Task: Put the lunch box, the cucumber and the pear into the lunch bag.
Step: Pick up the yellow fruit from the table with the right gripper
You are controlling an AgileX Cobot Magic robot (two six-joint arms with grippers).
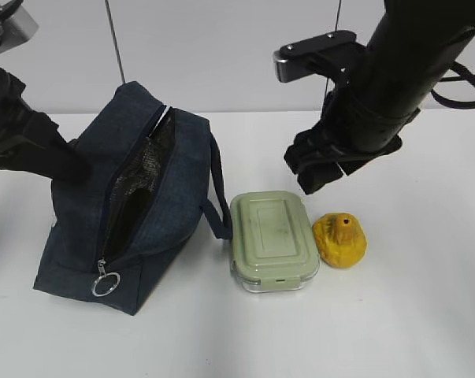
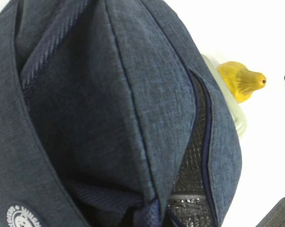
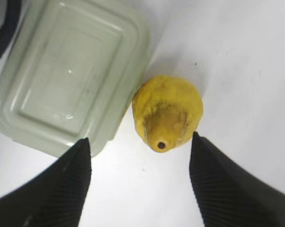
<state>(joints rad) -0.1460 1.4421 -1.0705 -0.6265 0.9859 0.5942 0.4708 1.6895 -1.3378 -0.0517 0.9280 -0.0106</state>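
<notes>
White table (image 1: 395, 315) with lunch bag (image 1: 79, 236), lunch box (image 1: 272, 236), pear (image 1: 341, 240).

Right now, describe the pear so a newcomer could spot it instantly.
Start at the big navy lunch bag lying unzipped on the left of the white table. Just right of it sits the lunch box with its pale green lid. The pear is close beside the box's right edge: small, lumpy and yellow, the only rounded, brightly coloured thing there.
</notes>
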